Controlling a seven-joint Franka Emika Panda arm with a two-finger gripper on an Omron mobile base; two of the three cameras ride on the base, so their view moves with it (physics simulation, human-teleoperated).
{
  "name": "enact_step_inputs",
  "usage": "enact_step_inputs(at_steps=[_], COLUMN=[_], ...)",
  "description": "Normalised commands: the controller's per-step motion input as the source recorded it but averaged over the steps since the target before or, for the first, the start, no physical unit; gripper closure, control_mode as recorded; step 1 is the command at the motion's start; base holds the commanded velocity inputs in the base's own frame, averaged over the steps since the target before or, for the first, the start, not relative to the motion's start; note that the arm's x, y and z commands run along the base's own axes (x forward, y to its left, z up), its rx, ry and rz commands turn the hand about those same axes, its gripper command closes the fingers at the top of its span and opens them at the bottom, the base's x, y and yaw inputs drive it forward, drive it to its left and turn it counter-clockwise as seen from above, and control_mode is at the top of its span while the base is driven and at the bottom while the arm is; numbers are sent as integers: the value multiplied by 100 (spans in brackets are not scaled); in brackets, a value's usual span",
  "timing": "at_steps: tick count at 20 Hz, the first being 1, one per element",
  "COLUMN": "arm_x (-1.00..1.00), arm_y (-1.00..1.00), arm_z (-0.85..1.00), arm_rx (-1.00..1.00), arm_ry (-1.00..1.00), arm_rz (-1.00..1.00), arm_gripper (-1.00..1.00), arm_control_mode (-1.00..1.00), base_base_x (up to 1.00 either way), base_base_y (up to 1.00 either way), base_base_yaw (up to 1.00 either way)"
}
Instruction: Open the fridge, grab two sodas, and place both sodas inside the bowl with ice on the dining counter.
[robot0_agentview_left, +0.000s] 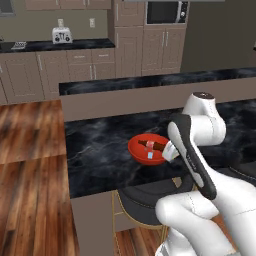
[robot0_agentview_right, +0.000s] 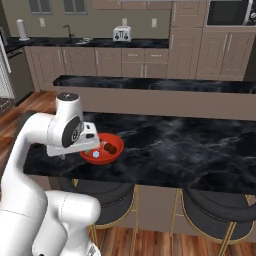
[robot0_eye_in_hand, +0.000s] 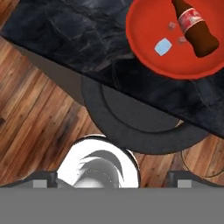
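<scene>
Cola bottle (robot0_eye_in_hand: 194, 27) lies on its side in the red bowl (robot0_eye_in_hand: 144, 52) among ice cubes (robot0_eye_in_hand: 162, 47), at about one o'clock in the hand view, on the dining counter (robot0_eye_in_hand: 74, 39). Gripper (robot0_agentview_right: 90, 148), jaws wide and empty, hangs beside the bowl's rim. Risk, as I judge it: the hand clips the rim while pulling away (bowl sits near the counter edge) and tips it onto the stool (robot0_eye_in_hand: 131, 118). Pink soda remains to fetch.

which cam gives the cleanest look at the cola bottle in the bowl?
Hand view: the cola bottle lies on its side in the red bowl, red label readable, ice cubes beside it. Left base view shows it small, with the arm covering the bowl's right edge. Right base view shows just a dark lump.
</scene>
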Motion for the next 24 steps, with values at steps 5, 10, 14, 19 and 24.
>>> enact_step_inputs(at_steps=[5, 10, 14, 19, 24], arm_x=[-79, -62, -54, -42, 0], arm_y=[-8, 2, 12, 11, 0], arm_z=[2, -7, -16, -5, 0], arm_rx=[4, 0, -4, -1, 0], arm_ry=[-10, -2, 0, 0, 0], arm_rz=[-20, -12, 2, 4, 0], arm_gripper=[-100, -100, -100, -100, -100], arm_control_mode=[-100, -100, -100, 100, 100], base_base_x=[0, 0, 0, -12, -57], base_base_y=[0, 0, 0, 9, 92], base_base_yaw=[0, 0, 0, 1, 3])
